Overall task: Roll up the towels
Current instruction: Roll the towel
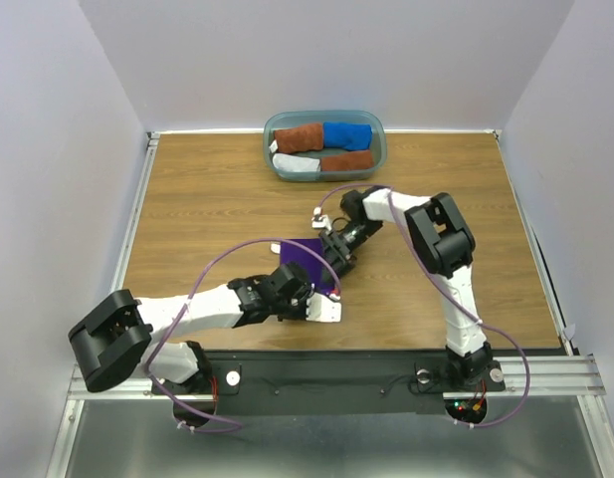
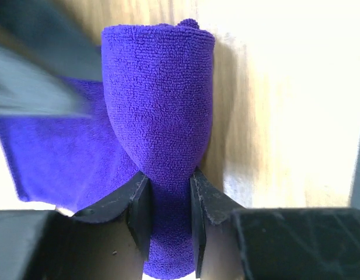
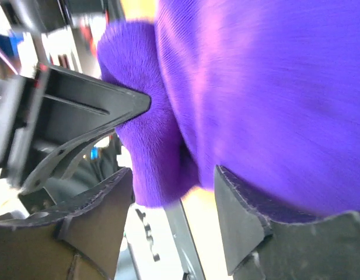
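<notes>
From above, the deep purple fuzzy cloth towel (image 1: 308, 261) lay mid-table, well short of the teal-grey plastic tub (image 1: 324, 115). Your left gripper (image 1: 305, 297) was at its near end and your right gripper (image 1: 336, 251) at its right side.

Your left wrist camera showed what that view hid: the jaws were clamped on one end of the roll, whose long axis ran straight away from them.

Your right wrist camera showed its jaws parted around a fold, not pinching it.
</notes>
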Controlling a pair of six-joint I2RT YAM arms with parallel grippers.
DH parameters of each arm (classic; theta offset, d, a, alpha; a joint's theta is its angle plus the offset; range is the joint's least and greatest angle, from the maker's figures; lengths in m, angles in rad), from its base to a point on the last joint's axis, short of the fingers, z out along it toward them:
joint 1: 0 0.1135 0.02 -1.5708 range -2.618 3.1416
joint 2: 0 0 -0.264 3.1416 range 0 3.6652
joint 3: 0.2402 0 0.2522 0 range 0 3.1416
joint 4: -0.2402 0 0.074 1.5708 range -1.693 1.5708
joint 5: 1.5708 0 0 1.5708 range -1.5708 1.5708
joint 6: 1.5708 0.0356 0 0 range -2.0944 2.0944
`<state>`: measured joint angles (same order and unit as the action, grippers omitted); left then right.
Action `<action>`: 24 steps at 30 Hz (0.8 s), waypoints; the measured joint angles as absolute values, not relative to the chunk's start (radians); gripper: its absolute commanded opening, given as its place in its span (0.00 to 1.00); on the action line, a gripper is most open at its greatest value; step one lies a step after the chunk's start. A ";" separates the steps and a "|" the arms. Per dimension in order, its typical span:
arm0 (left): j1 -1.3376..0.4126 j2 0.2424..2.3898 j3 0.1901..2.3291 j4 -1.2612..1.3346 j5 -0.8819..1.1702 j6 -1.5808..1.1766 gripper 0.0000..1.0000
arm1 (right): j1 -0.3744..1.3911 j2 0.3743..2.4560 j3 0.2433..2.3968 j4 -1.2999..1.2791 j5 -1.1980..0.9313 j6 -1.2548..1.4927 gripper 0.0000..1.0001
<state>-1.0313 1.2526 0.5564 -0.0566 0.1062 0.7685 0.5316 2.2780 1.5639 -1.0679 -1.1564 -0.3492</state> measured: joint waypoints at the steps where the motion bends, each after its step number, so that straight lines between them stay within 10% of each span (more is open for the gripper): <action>1: -1.009 1.262 0.574 -0.083 0.136 0.768 0.08 | 0.494 2.275 1.579 -1.061 -1.155 -0.336 0.65; 24: -0.566 1.846 1.144 -0.705 0.883 0.954 0.08 | 0.268 1.623 1.369 -0.892 -0.861 -0.348 0.83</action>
<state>-0.5659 1.8462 1.1439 -0.7052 0.8829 0.9543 0.2676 1.6230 1.3685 -0.8921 -0.8612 -0.3485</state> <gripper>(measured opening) 0.363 0.848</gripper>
